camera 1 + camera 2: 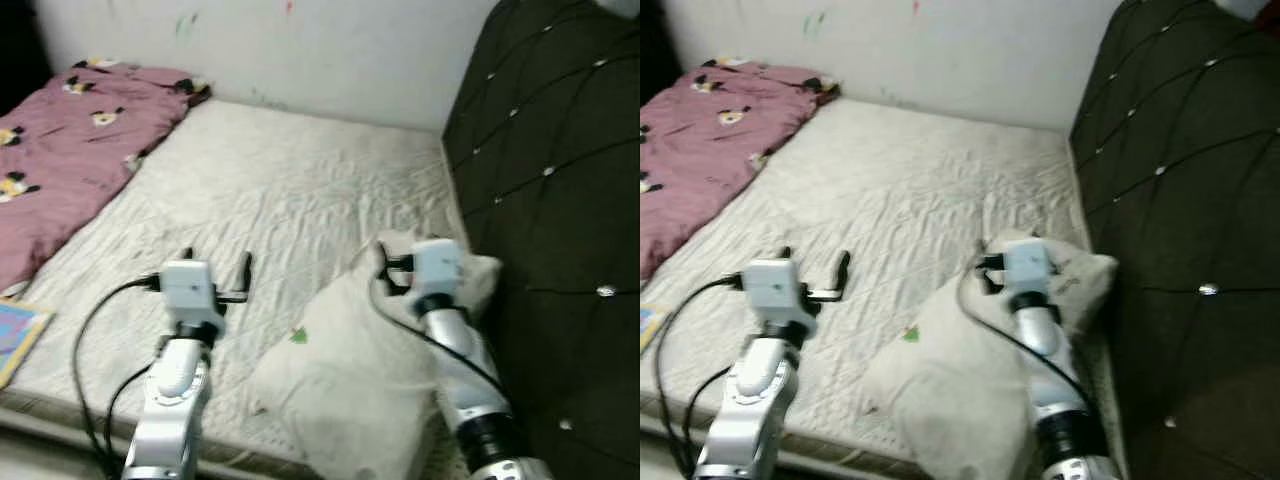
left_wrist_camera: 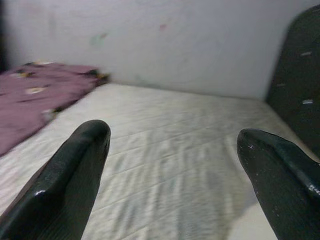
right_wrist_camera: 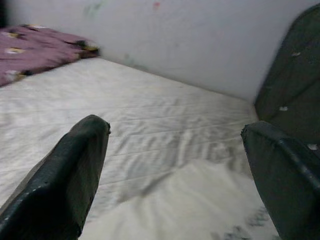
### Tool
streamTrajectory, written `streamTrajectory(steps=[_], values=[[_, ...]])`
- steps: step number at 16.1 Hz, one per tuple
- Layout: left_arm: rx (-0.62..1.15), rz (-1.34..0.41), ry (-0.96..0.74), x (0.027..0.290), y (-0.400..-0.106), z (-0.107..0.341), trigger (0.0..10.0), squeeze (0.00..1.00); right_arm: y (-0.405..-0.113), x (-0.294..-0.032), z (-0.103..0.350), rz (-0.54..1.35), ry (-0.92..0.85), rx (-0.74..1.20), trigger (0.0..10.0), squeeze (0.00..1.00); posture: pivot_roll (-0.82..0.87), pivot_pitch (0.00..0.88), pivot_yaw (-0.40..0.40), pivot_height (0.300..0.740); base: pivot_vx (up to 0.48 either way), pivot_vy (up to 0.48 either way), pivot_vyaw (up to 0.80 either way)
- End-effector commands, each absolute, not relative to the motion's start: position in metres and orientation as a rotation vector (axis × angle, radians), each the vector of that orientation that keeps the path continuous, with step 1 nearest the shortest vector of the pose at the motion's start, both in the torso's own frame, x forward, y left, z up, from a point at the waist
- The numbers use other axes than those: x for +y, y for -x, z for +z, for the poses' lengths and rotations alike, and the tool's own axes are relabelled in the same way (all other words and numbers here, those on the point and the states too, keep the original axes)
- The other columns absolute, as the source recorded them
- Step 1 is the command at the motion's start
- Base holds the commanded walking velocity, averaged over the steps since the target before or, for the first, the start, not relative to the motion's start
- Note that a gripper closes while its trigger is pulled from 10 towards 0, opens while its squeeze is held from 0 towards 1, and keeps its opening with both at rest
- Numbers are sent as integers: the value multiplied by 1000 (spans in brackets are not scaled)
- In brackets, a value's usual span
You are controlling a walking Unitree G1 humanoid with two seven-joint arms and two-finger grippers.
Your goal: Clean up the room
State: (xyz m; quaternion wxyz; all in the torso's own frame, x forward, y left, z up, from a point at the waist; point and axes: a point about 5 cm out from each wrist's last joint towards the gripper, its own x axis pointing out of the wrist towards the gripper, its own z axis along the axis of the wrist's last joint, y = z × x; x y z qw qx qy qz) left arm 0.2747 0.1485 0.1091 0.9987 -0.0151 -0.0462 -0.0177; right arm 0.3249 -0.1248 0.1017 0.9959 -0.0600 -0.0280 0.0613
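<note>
While held out well above the near half of the mattress [image 1: 290, 190], left gripper [image 1: 217, 263] spread wide, both black fingers [image 2: 75, 175] well apart with nothing between them, clear of the sheet. Right gripper [image 3: 175, 165] likewise spread wide and gripping nothing, hovering well above the white pillow [image 1: 350, 370]; from the head views, hidden behind its own wrist block. Fingertips of neither gripper seen meeting any surface.

Pillow lying at the near right corner of the mattress, beside the dark tufted headboard [image 1: 550, 200], its far end rumpled and raised against that panel, its near end cut off by the picture edge and partly covered by the right arm. Small green mark [image 1: 298, 336] on the pillow's left side, too small to identify. Faint print at the pillow's edge in the right wrist view, unreadable.

Pink blanket [image 1: 70, 140] with small yellow-and-black figures bunched along the far left side of the mattress, running up to the wall [image 1: 300, 50]; figures too blurred to name. Corner of a blue and yellow flat thing [image 1: 15, 340] at the near left edge, mostly cut off. A few coloured smudges high on the wall. Black cables looping from the left arm down past the mattress edge. Wrinkled pale sheet across the middle, between the blanket and the pillow.
</note>
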Motion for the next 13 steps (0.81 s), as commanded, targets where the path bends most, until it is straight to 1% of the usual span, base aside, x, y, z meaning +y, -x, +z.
streamTrajectory(steps=[1,3,4,10,13], values=[[-93,-48,39,143,-275,110,10000,0,-325,-135,101,97,131,-48,10000,0,24,21,-13,740,0,0,-525],[-91,-46,39,142,-274,110,10000,0,-325,-136,100,96,128,-48,10000,0,24,20,-13,740,0,0,-800],[-90,-46,37,142,-274,110,10000,0,-325,-136,100,95,128,-51,10000,0,24,19,-13,740,0,0,-463],[-91,-44,34,144,-268,113,10000,0,-325,-136,100,106,119,-47,10000,0,23,23,-18,740,0,0,0],[-81,-9,15,161,-254,113,10000,0,-322,-137,101,117,95,-46,10000,0,28,48,-20,740,0,0,0]])
